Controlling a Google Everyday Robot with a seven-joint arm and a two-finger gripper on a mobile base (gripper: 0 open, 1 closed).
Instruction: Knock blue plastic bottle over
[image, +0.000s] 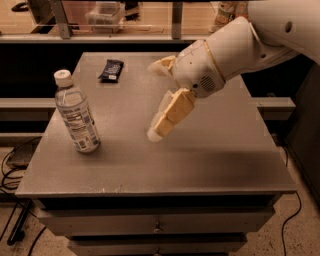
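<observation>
The blue plastic bottle (76, 116) stands upright on the left side of the grey table (210, 160). It is clear with a white cap and a white printed label. My gripper (152, 101) hangs over the middle of the table, to the right of the bottle and well apart from it. Its two cream fingers are spread, one pointing down-left (169, 116) and one higher at the back (161, 65), with nothing between them.
A dark snack packet (111, 70) lies at the back left of the table. My white arm (235, 50) comes in from the upper right. A shelf with a rail (100, 37) runs behind the table. Cables (15, 165) lie on the floor at the left.
</observation>
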